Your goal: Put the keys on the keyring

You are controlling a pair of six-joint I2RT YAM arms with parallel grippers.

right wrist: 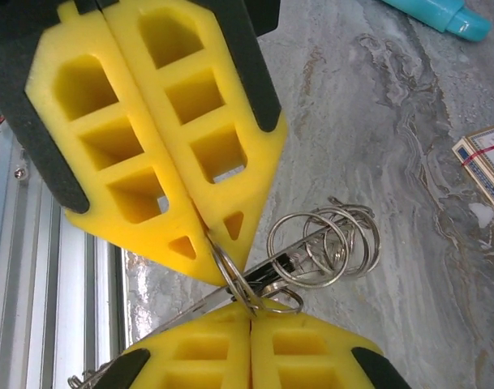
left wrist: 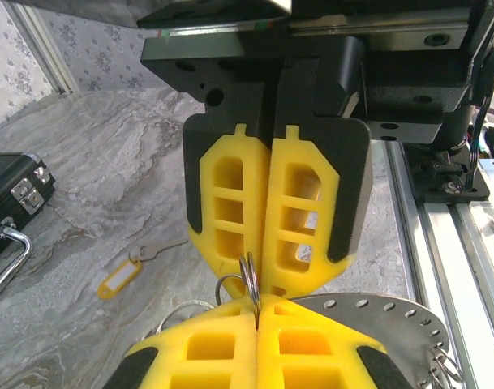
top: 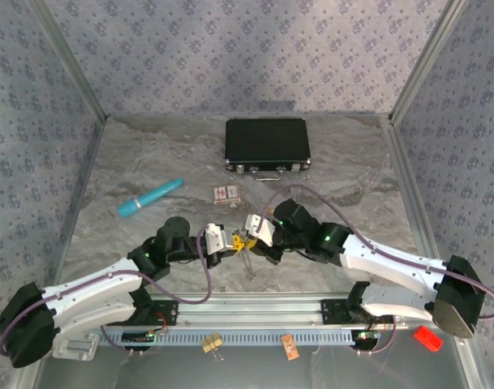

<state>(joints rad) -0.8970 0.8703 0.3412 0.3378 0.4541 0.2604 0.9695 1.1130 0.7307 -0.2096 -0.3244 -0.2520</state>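
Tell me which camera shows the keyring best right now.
Right wrist: the keyring shows as a cluster of silvery loops over the marble table, one loop pinched between yellow fingertips. Left wrist gives its round plate broad-side, partly hidden behind the fingertips. Top external leaves it a tiny speck between the left gripper and right gripper.

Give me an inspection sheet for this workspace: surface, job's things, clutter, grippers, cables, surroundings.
Surface: grey marbled tabletop, no damage seen.
Job's things: keyring pinched between both grippers; silvery ring cluster beside it; key with yellow tag.
Clutter: black case, teal pen, card box.
Grippers: left gripper and right gripper tip to tip, both shut on the keyring.
Cables: purple cables looped along both arms.
Surroundings: patterned walls, metal frame posts.
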